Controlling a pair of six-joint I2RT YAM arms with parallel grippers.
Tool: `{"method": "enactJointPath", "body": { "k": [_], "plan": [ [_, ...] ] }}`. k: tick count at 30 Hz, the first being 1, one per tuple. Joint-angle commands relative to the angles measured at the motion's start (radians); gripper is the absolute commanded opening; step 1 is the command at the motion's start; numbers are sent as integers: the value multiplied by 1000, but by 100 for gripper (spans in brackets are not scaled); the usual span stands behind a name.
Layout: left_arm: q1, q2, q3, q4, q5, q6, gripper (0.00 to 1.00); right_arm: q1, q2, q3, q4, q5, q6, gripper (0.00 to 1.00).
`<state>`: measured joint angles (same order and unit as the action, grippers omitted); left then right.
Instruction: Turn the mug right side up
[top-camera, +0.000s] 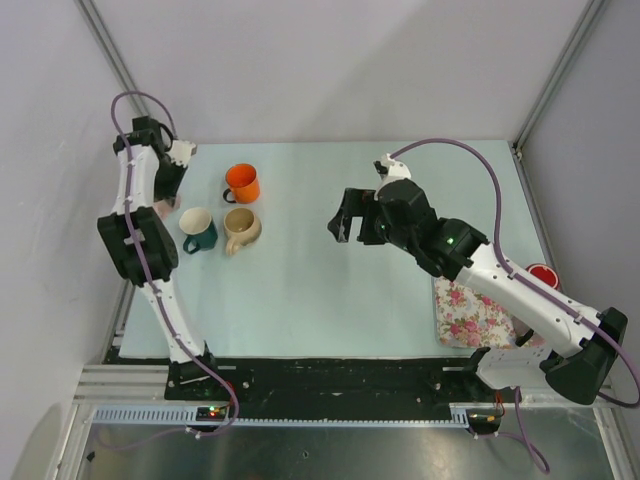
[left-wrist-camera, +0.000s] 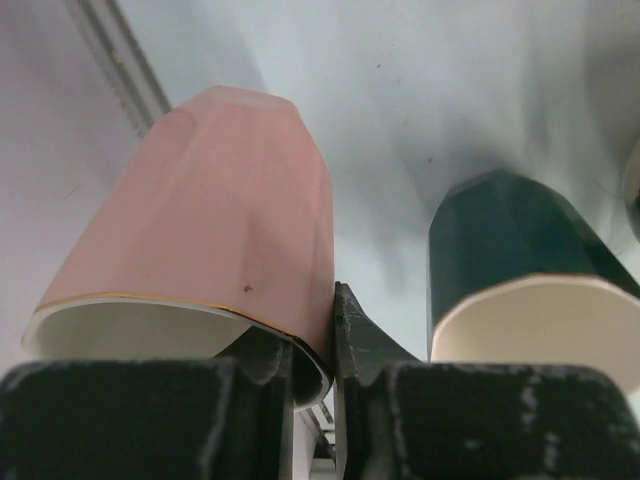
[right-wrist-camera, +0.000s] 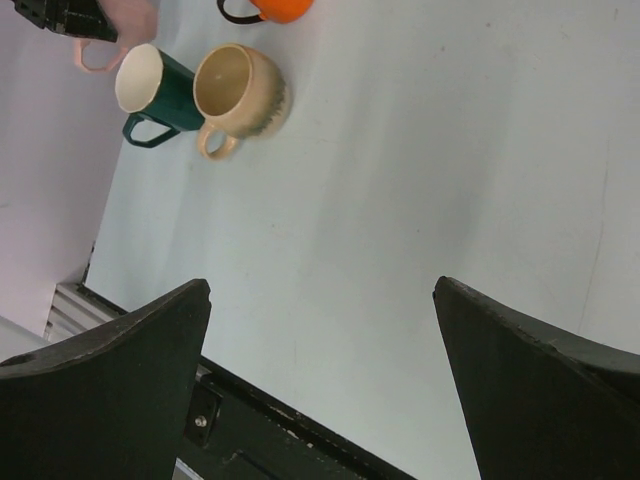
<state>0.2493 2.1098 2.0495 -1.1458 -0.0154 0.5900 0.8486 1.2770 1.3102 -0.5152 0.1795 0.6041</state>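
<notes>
A green mug and a beige mug stand side by side, openings up; an orange mug sits just behind. A floral cloth lies well apart.

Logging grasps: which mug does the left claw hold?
The pink mug; the left claw pinches its rim. The green mug, beige mug and orange mug stand untouched.

A robotics lab test cell: plain white panels framed by bare aluminium posts at the upper left and upper right enclose a pale counter. Two arms trailing purple cables are bolted to a black rail along the bottom.
</notes>
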Motion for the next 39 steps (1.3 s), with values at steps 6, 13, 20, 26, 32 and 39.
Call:
{"method": "enactJointPath", "body": {
  "k": [6, 13, 20, 26, 32, 39],
  "plan": [
    [5, 120, 100, -62, 69, 58, 0, -7, -18, 47, -29, 46, -2, 99],
    [4, 154, 116, -79, 73, 60, 19, -16, -27, 47, -44, 60, 3, 99],
    [4, 176, 255, -76, 47, 23, 62, -41, -43, 47, -59, 69, 17, 99],
    [3, 145, 343, -75, 68, 6, 74, -99, -53, 73, -268, 230, 104, 100],
    [3, 30, 300, -74, 122, 2, 77, -315, -93, 57, -691, 534, 326, 100],
    [-3, -154, 211, -75, 254, -51, 87, -652, -221, -128, -814, 643, 389, 100]
  ]
}}
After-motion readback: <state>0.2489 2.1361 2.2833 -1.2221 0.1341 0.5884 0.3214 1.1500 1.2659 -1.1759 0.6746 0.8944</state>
